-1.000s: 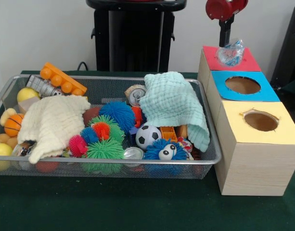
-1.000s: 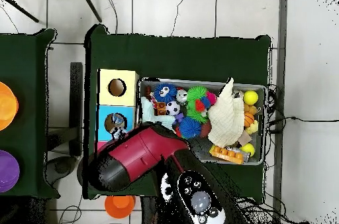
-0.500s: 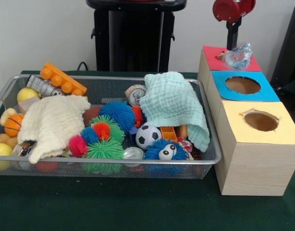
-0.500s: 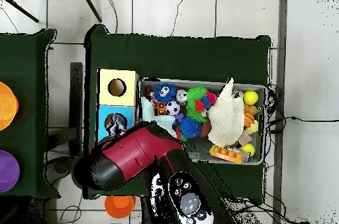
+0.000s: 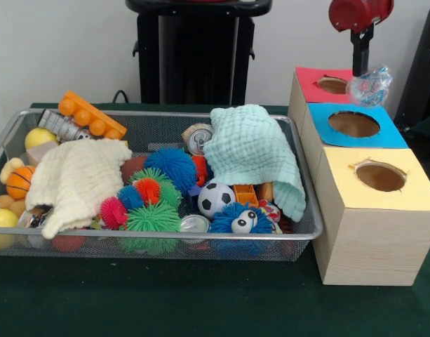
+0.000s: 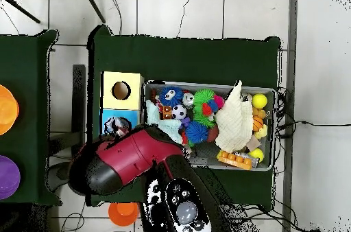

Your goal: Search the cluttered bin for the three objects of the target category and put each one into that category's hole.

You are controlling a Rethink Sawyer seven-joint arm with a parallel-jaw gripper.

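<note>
- At the right of the front view, above the boxes: hand (image 5: 363,69) hanging from the red arm (image 5: 360,12), closed on a crinkled clear plastic wrapper (image 5: 369,85) with blue and red print.
- Wrapper held off to the right of the red-topped box (image 5: 332,86), over its right edge and the far corner of the blue-topped box (image 5: 355,125); hole of the red box uncovered and dark.
- Nearest the camera, yellow-topped box (image 5: 374,210), with a round hole, standing in line with the other two on the green desk (image 5: 200,302).
- Left of the boxes, wire mesh bin (image 5: 158,242), full of clutter.
- Inside the bin: mint green cloth (image 5: 253,151) draped at the right, cream cloth (image 5: 78,181) at the left.
- Between the cloths: blue spiky ball (image 5: 176,165), green spiky ball (image 5: 153,219), pink spiky ball (image 5: 113,212), small soccer ball (image 5: 216,199), drink can (image 5: 197,138).
- At the back left corner: orange toy brick (image 5: 92,116); yellow ball (image 5: 39,137) beside it; small basketball (image 5: 19,182) at the left wall.
- From overhead: red arm covering the red box, only the blue and yellow tops showing.
</note>
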